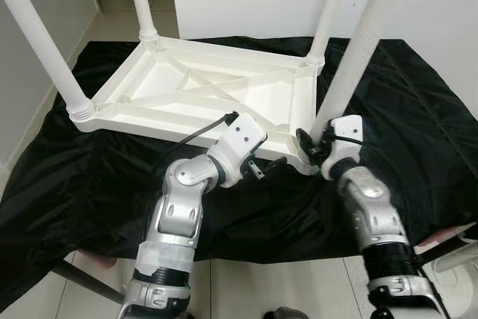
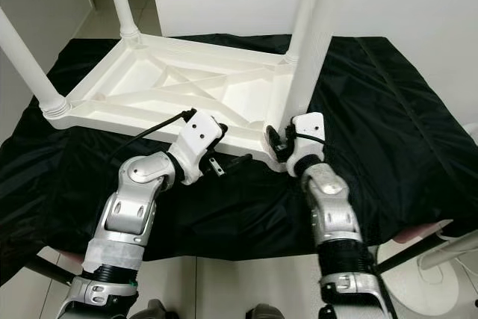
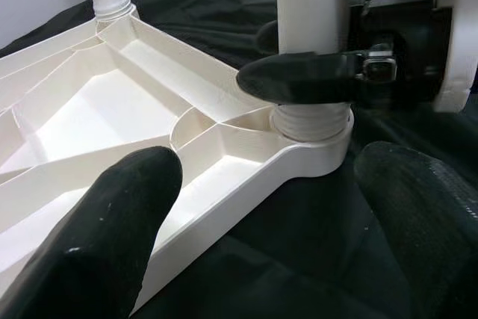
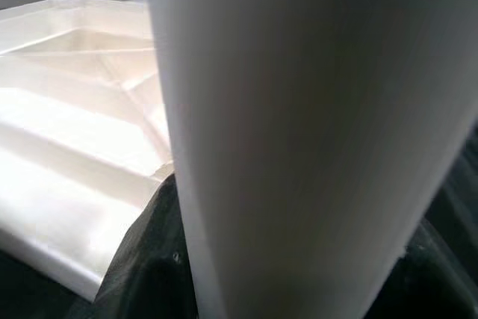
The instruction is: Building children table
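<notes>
Upturned white table top point(image 1: 202, 87) on a black sheet point(image 1: 418, 110), all four legs pointing up.

The sheet covers a work table, with the table top lying underside-up in its middle. At the near right corner, the right gripper point(image 1: 312, 143) has its fingers closed around the base of the near right leg point(image 1: 358, 50). The left gripper point(image 3: 269, 207) hovers beside that corner, fingers spread wide, holding nothing.

We are seeing even, bright indoor light in the head views, sharp, with soft shadows only. The white table underside point(image 1: 202, 87) is glaring a little against the black cloth point(image 1: 418, 110). In the right wrist view the table leg point(image 4: 299, 132) is looking blurred and out of focus.
</notes>
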`<state>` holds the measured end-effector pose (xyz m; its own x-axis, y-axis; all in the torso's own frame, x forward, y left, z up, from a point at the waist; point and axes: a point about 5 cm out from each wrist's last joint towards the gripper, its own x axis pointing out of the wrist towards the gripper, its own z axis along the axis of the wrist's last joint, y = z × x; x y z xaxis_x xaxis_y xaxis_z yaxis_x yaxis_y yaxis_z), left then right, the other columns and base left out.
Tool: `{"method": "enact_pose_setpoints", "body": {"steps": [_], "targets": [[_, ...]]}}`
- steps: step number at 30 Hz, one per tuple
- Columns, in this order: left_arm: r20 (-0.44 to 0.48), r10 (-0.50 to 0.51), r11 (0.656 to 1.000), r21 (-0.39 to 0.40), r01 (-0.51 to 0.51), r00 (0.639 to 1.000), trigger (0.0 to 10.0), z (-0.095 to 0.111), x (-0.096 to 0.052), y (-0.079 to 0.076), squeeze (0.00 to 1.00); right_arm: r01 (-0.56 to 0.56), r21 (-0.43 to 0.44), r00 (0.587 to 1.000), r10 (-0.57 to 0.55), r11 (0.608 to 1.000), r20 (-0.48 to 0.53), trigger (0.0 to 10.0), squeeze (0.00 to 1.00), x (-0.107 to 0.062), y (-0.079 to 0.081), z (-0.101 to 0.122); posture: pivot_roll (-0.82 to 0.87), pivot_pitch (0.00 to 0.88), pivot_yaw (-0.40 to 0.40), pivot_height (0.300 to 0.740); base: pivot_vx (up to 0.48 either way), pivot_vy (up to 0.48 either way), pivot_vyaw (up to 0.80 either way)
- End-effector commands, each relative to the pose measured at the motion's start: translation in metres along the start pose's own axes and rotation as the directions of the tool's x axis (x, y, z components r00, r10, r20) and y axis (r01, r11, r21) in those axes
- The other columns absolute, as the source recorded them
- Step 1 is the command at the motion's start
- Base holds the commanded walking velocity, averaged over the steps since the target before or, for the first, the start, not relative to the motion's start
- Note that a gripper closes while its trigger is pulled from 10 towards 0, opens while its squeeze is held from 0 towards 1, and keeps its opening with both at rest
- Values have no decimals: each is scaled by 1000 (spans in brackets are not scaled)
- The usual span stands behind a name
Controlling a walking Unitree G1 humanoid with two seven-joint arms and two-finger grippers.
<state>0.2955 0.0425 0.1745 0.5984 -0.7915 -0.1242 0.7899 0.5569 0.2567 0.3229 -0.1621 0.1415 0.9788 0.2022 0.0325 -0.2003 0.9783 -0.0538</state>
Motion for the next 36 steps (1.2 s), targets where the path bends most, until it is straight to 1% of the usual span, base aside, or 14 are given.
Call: {"method": "enact_pose_setpoints", "body": {"steps": [1, 4, 6, 17, 18, 19, 21, 25, 26, 30, 32, 34, 35, 36], "targets": [[-7, 260, 965, -14, -260, 965, 10000, -3, 0, 10, 0, 70, 28, 997, -69, 997, -26, 10000, 0, -2, 5, -4, -103, 0, 24, 740, 0, 0, 0], [-9, 262, 965, -18, -262, 965, 10000, -3, -1, 10, 0, 147, 44, 989, -146, 988, -22, 10000, 0, -2, 14, -2, -100, 0, 23, 740, 0, 0, 0], [-12, 263, 964, -22, -263, 965, 10000, -4, -2, 8, 0, 248, 84, 969, -246, 965, -27, 10000, 0, 0, 30, 0, -99, 0, 25, 740, 0, 0, 0], [-17, 270, 963, -17, -271, 963, 10000, -5, -4, 10, 0, 239, 78, 971, -239, 968, -13, 10000, 0, 1, 37, 8, -82, 5, 18, 740, 0, 0, 0], [-17, 272, 962, -15, -273, 962, 10000, -5, -4, 10, 0, 246, 76, 969, -246, 966, -11, 10000, 639, 1, 38, 9, -74, 6, 17, 740, 0, 0, 0], [-18, 274, 962, -13, -274, 962, 10000, -5, -5, 10, 0, 248, 80, 969, -248, 965, -8, 10000, 980, 1, 38, 11, -71, 5, 17, 740, 0, 0, 0], [-18, 274, 961, -12, -275, 961, 10000, -5, -5, 10, 0, 249, 84, 968, -250, 965, -5, 10000, 1000, 0, 38, 12, -71, 5, 17, 740, 0, 0, 0], [-18, 276, 961, -9, -276, 961, 10000, -4, -5, 10, 0, 220, 98, 975, -223, 971, 22, 10000, 1000, -2, 37, 15, -64, 5, 15, 740, 0, 0, 0], [-19, 279, 960, -8, -279, 960, 10000, -4, -6, 11, 0, 175, 90, 983, -179, 980, 32, 10000, 1000, -5, 31, 15, -60, 6, 11, 740, 0, 0, 0], [-20, 281, 960, -8, -281, 960, 10000, -4, -6, 11, 0, 148, 82, 988, -151, 986, 34, 10000, 1000, -7, 27, 14, -59, 5, 10, 740, 0, 0, 0], [-21, 284, 959, -5, -284, 959, 10000, -5, -7, 12, 0, 8, 51, 999, -10, 999, 37, 10000, 1000, -13, 15, 10, -59, 1, 11, 740, 0, 0, 0], [-21, 284, 959, -5, -284, 959, 10000, -5, -7, 12, 0, 8, 51, 999, -10, 999, 37, 10000, 1000, -13, 15, 10, -59, 1, 11, 740, 0, 0, 0], [-21, 284, 959, -3, -284, 959, 10000, -5, -7, 13, 0, -63, 11, 998, 63, 998, 25, 10000, 443, -15, 10, 6, -59, 0, 10, 740, 0, 0, 0], [-21, 285, 959, -1, -285, 958, 10000, -5, -7, 14, 0, -140, -14, 990, 140, 990, 6, 10000, 0, -18, 5, 1, -62, 0, 16, 740, 0, 0, 0]]}}
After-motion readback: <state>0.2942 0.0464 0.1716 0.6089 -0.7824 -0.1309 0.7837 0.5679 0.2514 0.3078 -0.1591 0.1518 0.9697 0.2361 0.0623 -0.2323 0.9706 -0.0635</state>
